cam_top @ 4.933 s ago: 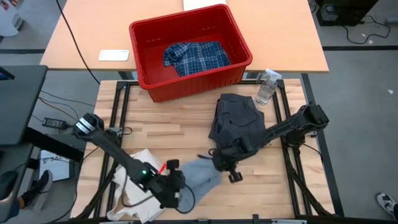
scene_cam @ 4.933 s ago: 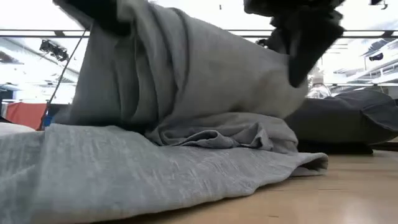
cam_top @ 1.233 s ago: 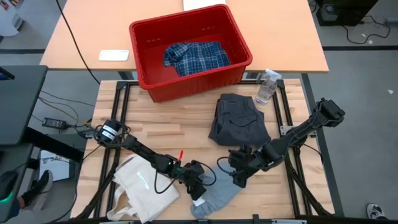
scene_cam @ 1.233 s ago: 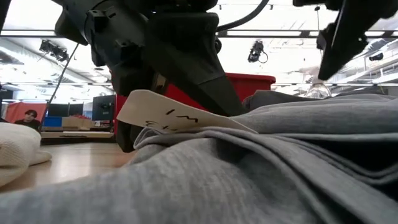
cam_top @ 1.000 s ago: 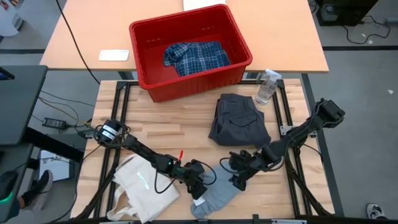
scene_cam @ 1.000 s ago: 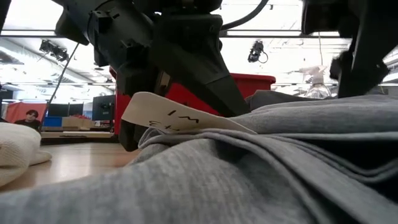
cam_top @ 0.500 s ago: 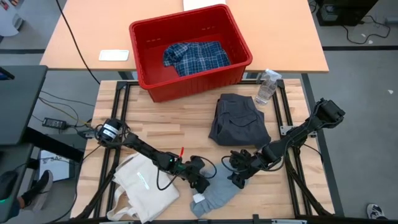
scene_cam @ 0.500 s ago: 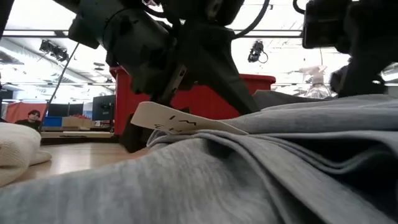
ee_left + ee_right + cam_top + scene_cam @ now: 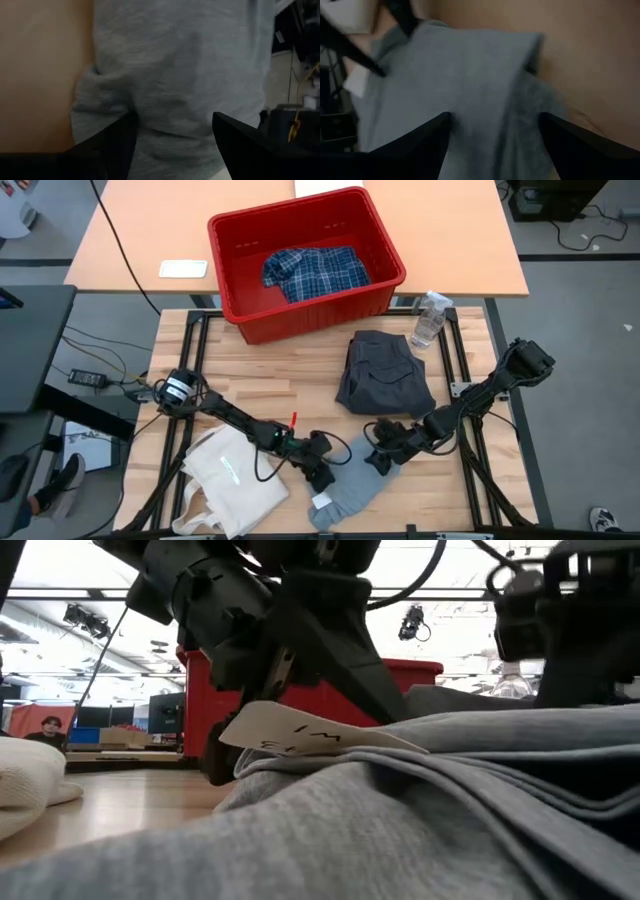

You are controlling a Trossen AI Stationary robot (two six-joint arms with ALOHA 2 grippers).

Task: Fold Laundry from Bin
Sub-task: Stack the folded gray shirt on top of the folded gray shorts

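Two grippers work low over one light grey garment (image 9: 348, 490) at about six o'clock on the slatted table (image 9: 270, 380), right at its near edge. The left gripper (image 9: 322, 475) stands at the garment's nine-o'clock end with its fingers spread and nothing between them; its wrist view shows the grey cloth lying in the gap but not pinched. The right gripper (image 9: 377, 461) sits at the garment's one-o'clock corner, likewise released and wide, cloth beneath it and not clasped. A white label (image 9: 305, 733) pokes up from the cloth just under the left arm. The step in hand appears to be folding this piece: it lies bunched and narrow, not yet a tidy rectangle. The next move probably calls for each gripper to close on an edge or corner and carry it over squarely, without dragging the whole piece off the near edge. Beside it, at about eight o'clock, lies one cream tote bag (image 9: 235, 475). Farther on, past centre at about two o'clock, rests one dark grey garment (image 9: 385, 372), already folded, with one clear spray bottle (image 9: 428, 320) just beyond it. Farthest, at twelve o'clock, stands one red bin (image 9: 305, 260) holding one blue-and-white plaid shirt (image 9: 315, 272), not yet taken out.
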